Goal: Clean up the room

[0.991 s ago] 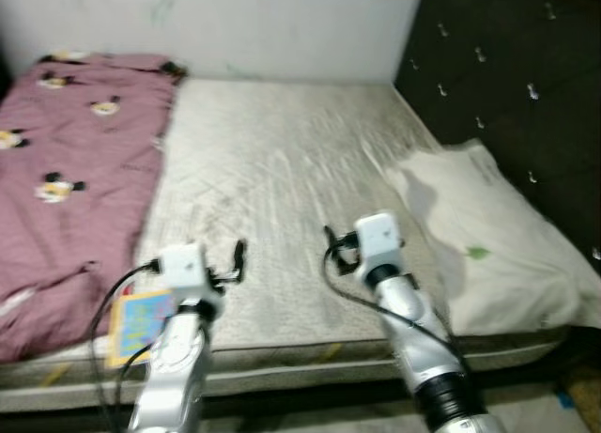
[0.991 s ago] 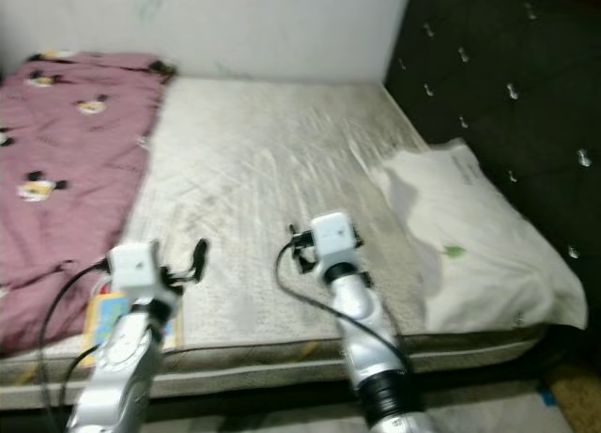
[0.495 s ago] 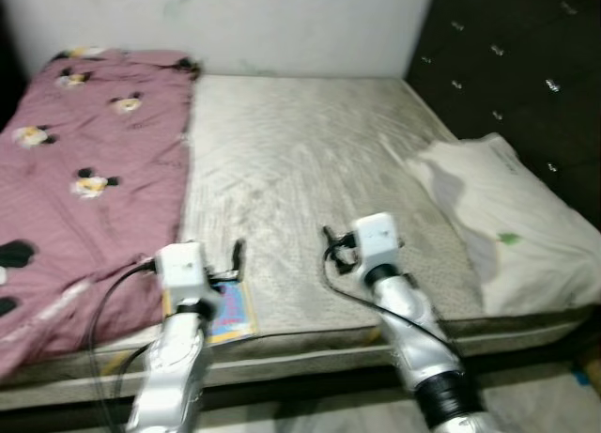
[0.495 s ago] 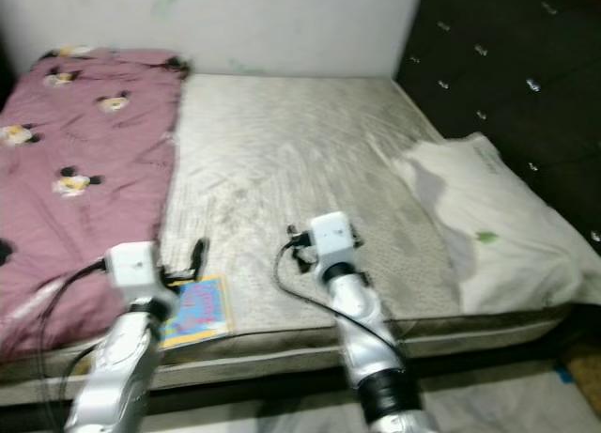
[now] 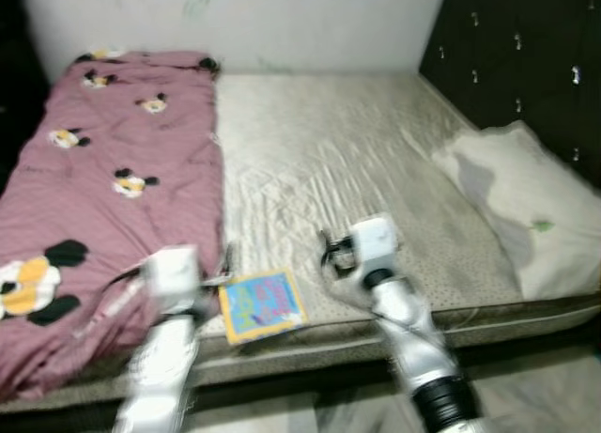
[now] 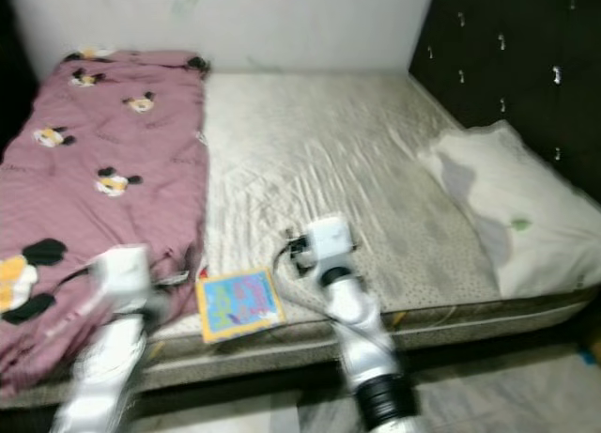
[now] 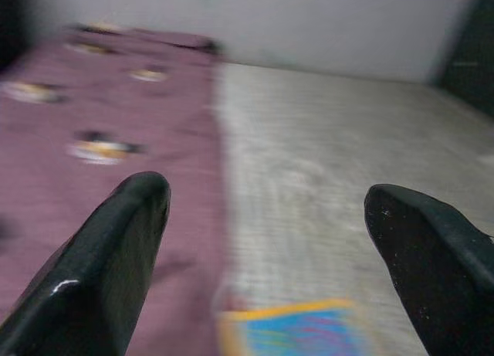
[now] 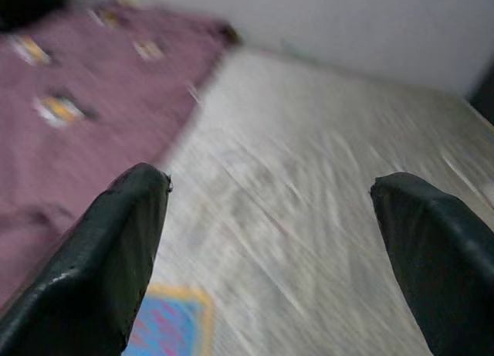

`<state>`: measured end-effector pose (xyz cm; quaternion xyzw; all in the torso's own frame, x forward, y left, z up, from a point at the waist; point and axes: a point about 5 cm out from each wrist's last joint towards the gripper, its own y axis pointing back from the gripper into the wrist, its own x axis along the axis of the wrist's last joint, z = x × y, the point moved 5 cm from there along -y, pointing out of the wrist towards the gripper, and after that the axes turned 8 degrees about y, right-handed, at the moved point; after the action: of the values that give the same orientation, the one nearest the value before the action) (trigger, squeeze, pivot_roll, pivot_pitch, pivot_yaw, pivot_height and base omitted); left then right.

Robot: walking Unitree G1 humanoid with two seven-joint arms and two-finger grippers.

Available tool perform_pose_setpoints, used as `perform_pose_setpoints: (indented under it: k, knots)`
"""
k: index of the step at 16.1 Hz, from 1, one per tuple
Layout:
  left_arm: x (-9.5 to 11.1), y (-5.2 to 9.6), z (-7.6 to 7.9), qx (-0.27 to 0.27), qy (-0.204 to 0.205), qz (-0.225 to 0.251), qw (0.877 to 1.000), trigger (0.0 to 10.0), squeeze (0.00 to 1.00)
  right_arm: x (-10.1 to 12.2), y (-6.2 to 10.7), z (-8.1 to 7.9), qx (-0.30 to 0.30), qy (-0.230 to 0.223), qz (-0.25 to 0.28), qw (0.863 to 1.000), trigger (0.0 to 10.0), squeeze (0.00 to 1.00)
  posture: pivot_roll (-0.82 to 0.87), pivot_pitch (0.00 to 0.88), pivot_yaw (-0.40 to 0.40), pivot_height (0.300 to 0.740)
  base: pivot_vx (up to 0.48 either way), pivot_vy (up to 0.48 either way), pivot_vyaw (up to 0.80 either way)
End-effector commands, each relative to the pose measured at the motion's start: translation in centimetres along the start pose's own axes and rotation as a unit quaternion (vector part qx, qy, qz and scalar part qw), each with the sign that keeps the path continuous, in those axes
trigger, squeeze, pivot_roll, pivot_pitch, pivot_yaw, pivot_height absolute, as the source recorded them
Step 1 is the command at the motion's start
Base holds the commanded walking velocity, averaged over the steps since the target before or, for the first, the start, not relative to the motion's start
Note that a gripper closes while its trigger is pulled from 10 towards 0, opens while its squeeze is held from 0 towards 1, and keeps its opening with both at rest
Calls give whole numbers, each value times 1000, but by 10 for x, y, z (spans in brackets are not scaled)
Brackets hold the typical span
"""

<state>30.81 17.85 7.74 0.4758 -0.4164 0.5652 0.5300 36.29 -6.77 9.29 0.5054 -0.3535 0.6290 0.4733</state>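
Lying on the bed [image 5: 376, 170] edge, a colourful book [image 5: 261, 304] is flanked by both wide-spread hands: left hand [image 7: 266, 240], right hand [image 8: 270, 240].

A thin, flat picture book with a yellow border and blue-and-pink cover [image 5: 262, 304] lies face up at the near edge of the pale grey mattress [image 5: 357, 170], slightly askew. Beside it, a maroon cartoon-mouse-print blanket [image 5: 113, 198] lies rumpled. A white pillow [image 5: 526, 208] rests by the dark headboard.
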Motion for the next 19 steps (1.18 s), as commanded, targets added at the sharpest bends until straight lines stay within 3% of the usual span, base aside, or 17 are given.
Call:
perform_pose_setpoints:
  k: [1,3,6,7,10,12,14,16,17,18,19]
  knots:
    - [10,4,-1,3,-3,19,1000,10000,0,8,6,24,-29,-6,21,999,10000,0,41,29,-46,740,0,0,0]
    - [12,14,-16,19,-20,20,999,10000,0,8,16,33,-35,-9,25,999,10000,0,41,29,-46,740,0,0,0]
    - [4,54,-29,24,-38,-4,999,10000,0,-7,46,45,-45,-10,4,999,10000,0,42,46,-47,740,0,0,0]
    - [1,61,-37,37,-37,-13,999,10000,0,-13,54,47,-50,-15,-7,999,10000,0,41,51,-49,740,0,0,0]
    - [1,62,-38,36,-43,-17,998,10000,0,-14,60,45,-45,-17,-13,999,10000,0,44,56,-53,740,0,0,0]
    - [7,57,-23,-16,-72,-7,997,10000,0,-9,58,45,-42,-15,-12,999,10000,0,49,59,-63,740,0,0,0]
    - [5,52,-16,-57,-118,-25,991,10000,0,-7,56,47,-41,-15,-12,999,10000,0,58,65,-71,740,0,0,0]
    - [4,49,-5,-140,-103,-43,984,10000,0,-5,54,46,-38,-5,-10,999,10000,0,60,65,-71,740,0,0,0]
    - [4,49,-1,-163,-86,-51,981,10000,0,-4,54,45,-38,-2,-9,999,10000,0,60,65,-71,740,0,0,0]
    - [1,49,5,-177,-39,-67,981,10000,0,-3,54,44,-43,1,-9,999,10000,0,60,65,-71,740,0,0,444]
    - [3,46,11,-176,-32,-52,982,10000,0,-4,53,42,-41,0,-11,999,10000,0,39,61,-56,740,0,0,800]
